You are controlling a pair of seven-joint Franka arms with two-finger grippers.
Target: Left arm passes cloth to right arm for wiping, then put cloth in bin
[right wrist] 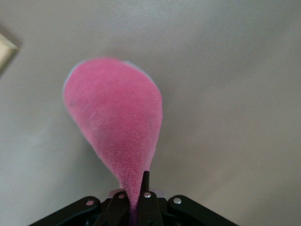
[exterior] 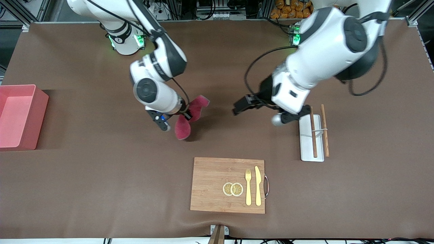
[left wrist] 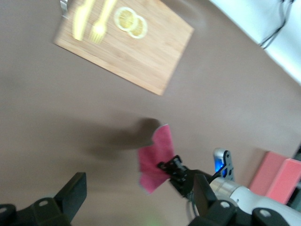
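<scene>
Cloth hangs from the right gripper [exterior: 186, 114].
Its fingers pinch the cloth [exterior: 190, 117] above the table [exterior: 101, 169]; the left gripper [exterior: 240, 107], spread wide, seems to hover nearby.

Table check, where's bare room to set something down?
Free: the mat between the bin and the wooden board, and the table's left-arm end past the white tray. Crowded: mid-table, where the right gripper holds the cloth beside the open left gripper.
</scene>
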